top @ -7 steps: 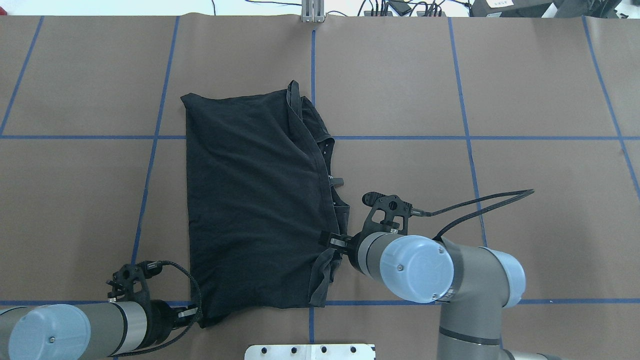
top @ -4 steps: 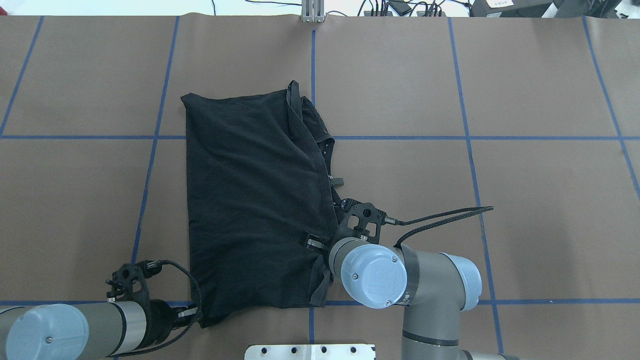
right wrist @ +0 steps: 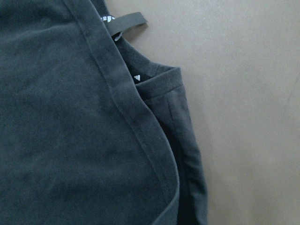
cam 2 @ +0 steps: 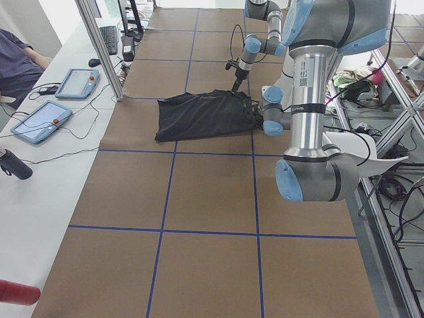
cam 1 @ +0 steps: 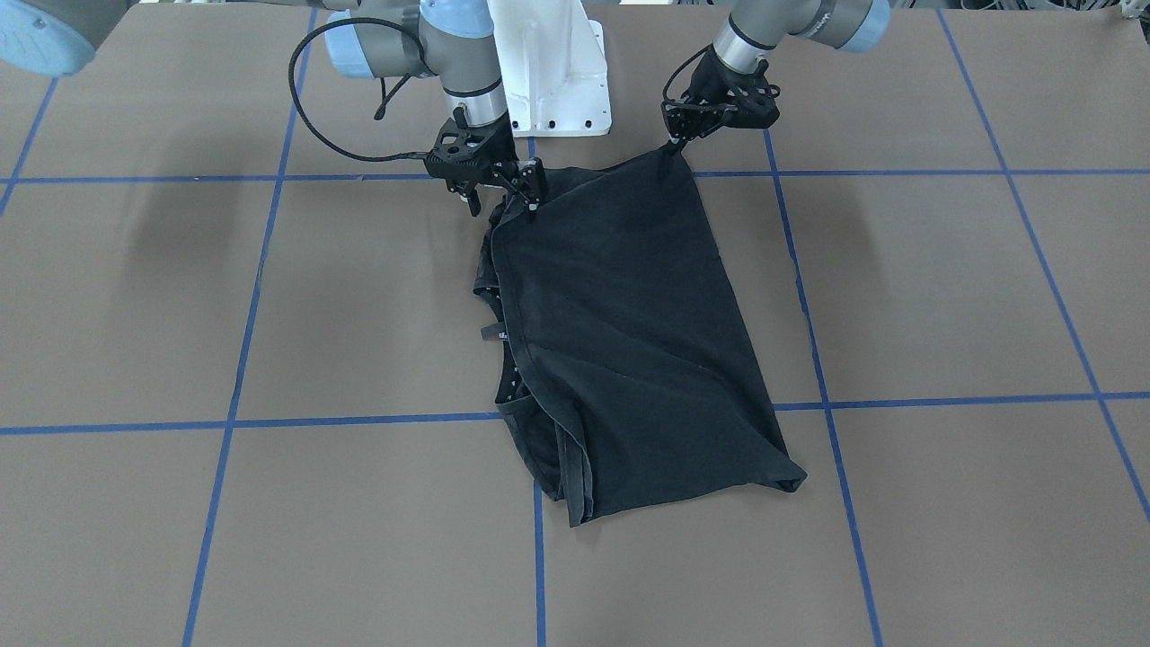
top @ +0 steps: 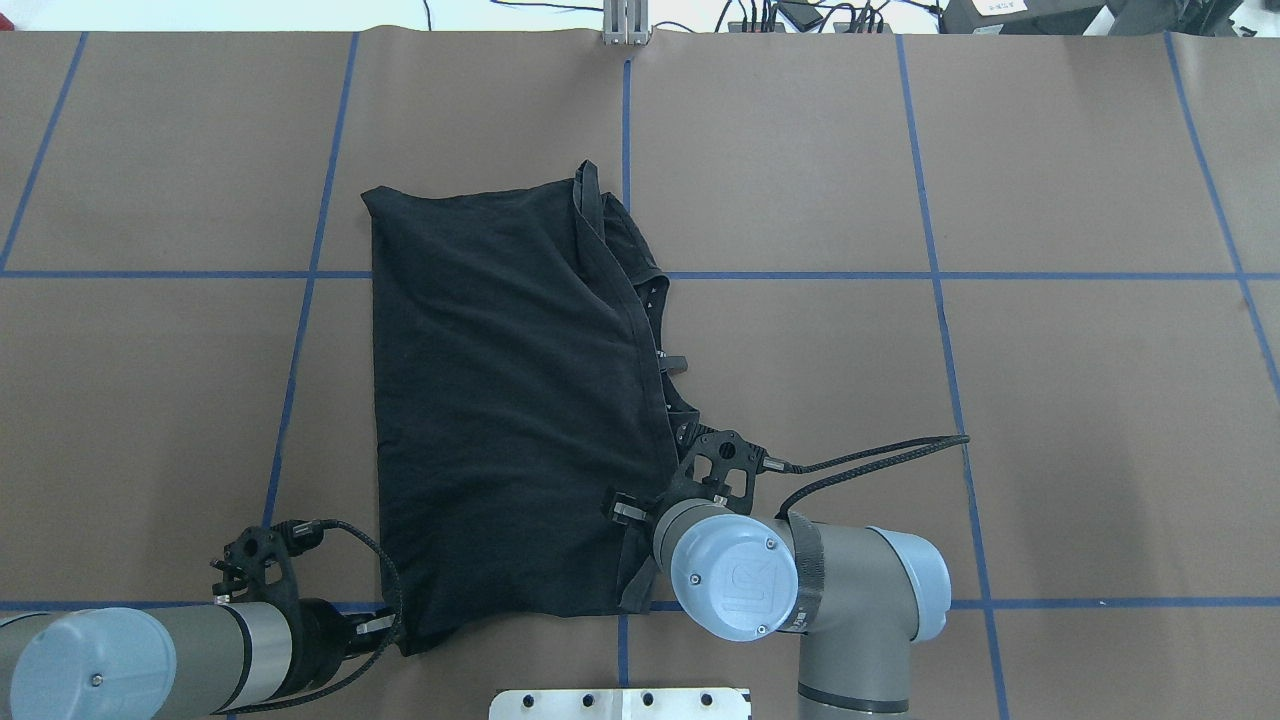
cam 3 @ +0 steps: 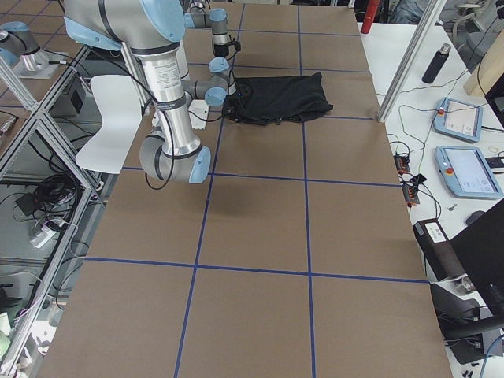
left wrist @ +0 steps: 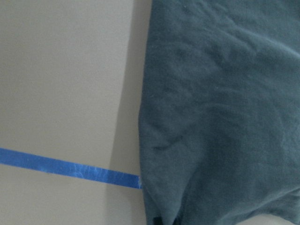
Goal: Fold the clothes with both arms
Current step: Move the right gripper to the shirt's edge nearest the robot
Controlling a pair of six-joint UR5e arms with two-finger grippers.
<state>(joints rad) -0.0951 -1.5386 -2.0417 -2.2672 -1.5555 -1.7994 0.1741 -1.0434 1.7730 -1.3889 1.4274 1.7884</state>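
Brown table [top: 1050, 200], black T-shirt [top: 500, 400] lying folded and stretching away from both claws, left gripper [cam 1: 676, 142] pinched tight on its near corner, right gripper [cam 1: 530, 193] down on the other near edge, can't tell if that one's clamped tbh.

The right arm [top: 850, 590] and left arm [top: 215, 650] are chunky grey-silver tubes with light-blue caps [top: 700, 610], tiny screws [top: 768, 545] and a stamped logo [top: 733, 582] on them. Black braided cables [top: 870, 458] loop off the wrists.

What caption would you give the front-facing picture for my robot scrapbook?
Left gripper pinches one corner of a wrinkled black cotton T-shirt; right gripper reaches its folded edge.
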